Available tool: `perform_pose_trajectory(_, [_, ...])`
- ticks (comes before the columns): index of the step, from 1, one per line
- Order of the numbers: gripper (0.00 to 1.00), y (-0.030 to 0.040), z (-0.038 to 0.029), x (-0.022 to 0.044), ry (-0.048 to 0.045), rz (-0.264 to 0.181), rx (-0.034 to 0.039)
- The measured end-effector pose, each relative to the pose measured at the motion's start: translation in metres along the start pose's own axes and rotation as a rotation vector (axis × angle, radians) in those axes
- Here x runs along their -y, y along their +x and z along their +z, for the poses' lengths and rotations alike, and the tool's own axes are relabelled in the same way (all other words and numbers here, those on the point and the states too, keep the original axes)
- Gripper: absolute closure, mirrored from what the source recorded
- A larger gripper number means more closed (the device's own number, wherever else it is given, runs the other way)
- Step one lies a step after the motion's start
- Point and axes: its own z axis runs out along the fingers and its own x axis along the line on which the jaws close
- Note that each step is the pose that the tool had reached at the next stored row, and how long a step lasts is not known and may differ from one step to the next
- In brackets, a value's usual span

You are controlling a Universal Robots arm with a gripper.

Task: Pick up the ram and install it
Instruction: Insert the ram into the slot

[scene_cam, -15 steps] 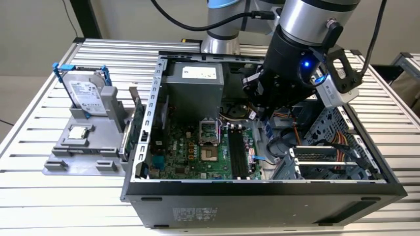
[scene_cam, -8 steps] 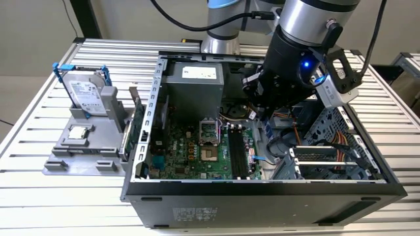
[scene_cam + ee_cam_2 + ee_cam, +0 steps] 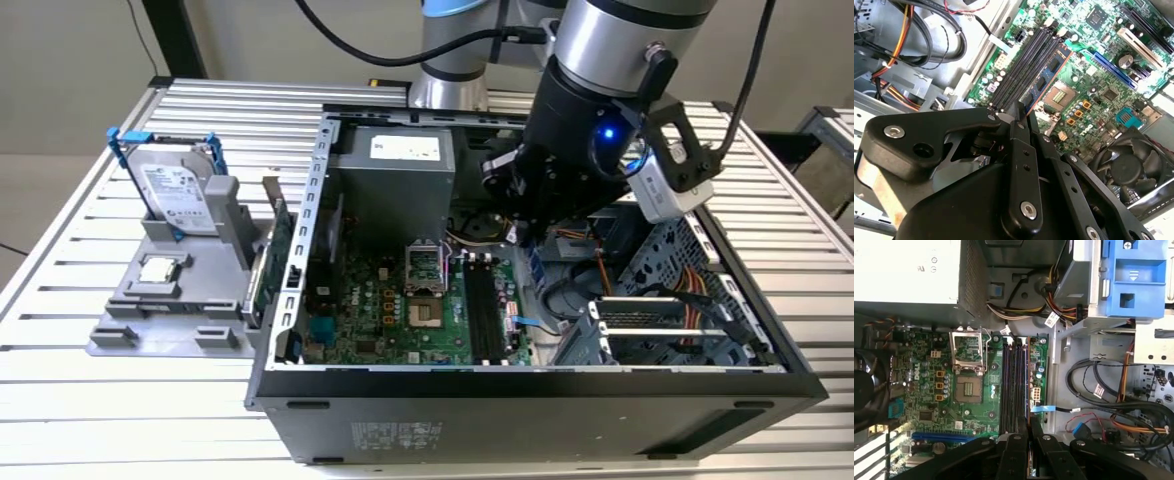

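The ram [image 3: 1046, 75] is a thin blue stick with dark chips, and my gripper [image 3: 1021, 112] is shut on one end of it. The stick runs parallel to the black memory slots [image 3: 1024, 60] of the green motherboard, well above them. It does not touch a slot. In the first wrist view the gripper [image 3: 1028, 427] sits at the end of the slots [image 3: 1013, 385]. In the exterior view the gripper [image 3: 534, 235] reaches down into the open computer case [image 3: 534, 385], and the ram [image 3: 537, 262] hangs below it.
The CPU socket [image 3: 968, 385] lies beside the slots. A power supply [image 3: 400, 165] fills the case's far end. Cable bundles [image 3: 1114, 405] and a blue drive cage [image 3: 1134, 280] crowd the other side. Outside the case, a grey stand holds a hard drive [image 3: 174, 185] and a CPU chip [image 3: 158, 268].
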Motion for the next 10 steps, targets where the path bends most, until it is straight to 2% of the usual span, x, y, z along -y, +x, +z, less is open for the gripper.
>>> perform_pose_trajectory(4, [1.0,0.0025,0.0029,-0.0021,0.0048,0.001,0.0])
perform_pose_trajectory(10, [1.0,0.0026,0.0061,-0.0031,0.0154,0.002,-0.0004])
